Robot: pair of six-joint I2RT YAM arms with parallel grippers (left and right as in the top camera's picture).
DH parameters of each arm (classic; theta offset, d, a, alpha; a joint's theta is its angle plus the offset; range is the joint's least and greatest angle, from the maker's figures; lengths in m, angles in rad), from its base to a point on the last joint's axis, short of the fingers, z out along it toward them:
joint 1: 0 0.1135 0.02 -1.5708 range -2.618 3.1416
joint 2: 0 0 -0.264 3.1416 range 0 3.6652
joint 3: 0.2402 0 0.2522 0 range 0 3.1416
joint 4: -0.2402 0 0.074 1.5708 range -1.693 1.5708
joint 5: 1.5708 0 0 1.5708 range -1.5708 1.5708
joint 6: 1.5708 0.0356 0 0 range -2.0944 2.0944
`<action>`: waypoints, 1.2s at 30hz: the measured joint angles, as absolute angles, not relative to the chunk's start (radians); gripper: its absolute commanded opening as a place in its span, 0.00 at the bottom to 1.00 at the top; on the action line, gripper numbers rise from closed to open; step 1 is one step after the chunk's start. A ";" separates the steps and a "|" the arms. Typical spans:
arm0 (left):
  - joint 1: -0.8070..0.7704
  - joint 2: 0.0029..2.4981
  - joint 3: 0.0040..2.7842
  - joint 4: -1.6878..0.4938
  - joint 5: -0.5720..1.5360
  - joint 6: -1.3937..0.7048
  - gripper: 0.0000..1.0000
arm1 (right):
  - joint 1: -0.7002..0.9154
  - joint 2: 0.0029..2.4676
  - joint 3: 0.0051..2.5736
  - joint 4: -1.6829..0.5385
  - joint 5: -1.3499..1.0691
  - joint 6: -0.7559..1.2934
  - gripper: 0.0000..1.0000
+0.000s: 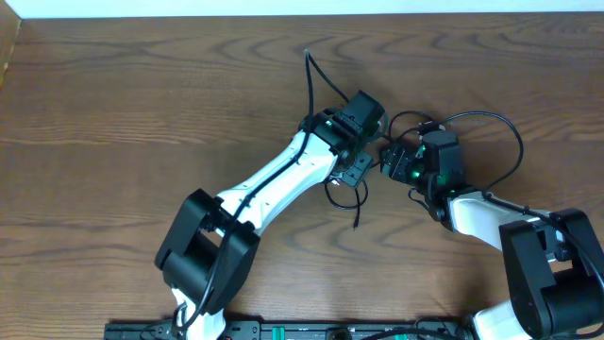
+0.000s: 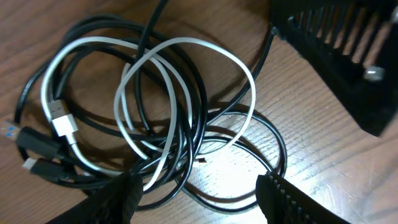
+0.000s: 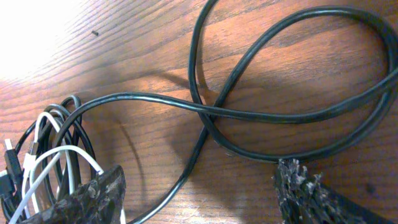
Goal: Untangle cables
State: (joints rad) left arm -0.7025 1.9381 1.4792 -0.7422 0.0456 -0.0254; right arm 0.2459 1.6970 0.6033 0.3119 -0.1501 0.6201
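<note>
The black cable (image 2: 193, 134) and the white cable (image 2: 186, 46) lie tangled in overlapping loops on the wooden table. The white plug (image 2: 62, 121) is at the left of the left wrist view. My left gripper (image 2: 199, 202) is open just above the tangle, with loops lying between its fingers. My right gripper (image 3: 199, 193) is open, and a black cable (image 3: 280, 115) strand passes between its fingers, with the white cable (image 3: 46, 158) at its left. In the overhead view the left gripper (image 1: 361, 167) and the right gripper (image 1: 396, 161) face each other closely. A black cable (image 1: 310, 80) end sticks out in front of them.
The right gripper's black body (image 2: 342, 56) fills the top right of the left wrist view. A thick black arm wire (image 1: 514, 142) loops by the right wrist. The table's far edge (image 1: 302, 16) runs along the back.
</note>
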 measured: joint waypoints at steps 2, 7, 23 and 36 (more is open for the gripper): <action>-0.702 1.956 1.479 -0.733 0.046 -0.025 0.64 | 0.246 1.697 0.603 0.312 -0.151 0.620 0.77; -0.702 2.019 1.479 -0.695 0.043 -0.026 0.54 | 0.246 1.697 0.605 0.312 -0.153 0.620 0.77; -0.671 2.050 1.479 -0.679 -0.014 -0.056 0.07 | 0.246 1.697 0.607 0.312 -0.160 0.620 0.84; -0.669 1.871 1.479 -0.735 -0.029 -0.056 0.08 | 0.246 1.697 0.610 0.311 -0.165 0.618 0.88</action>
State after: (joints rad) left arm -0.6693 1.8713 1.4792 -0.7353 -0.0292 -0.0559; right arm 0.2462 1.6970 0.6098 0.3111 -0.1650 0.6178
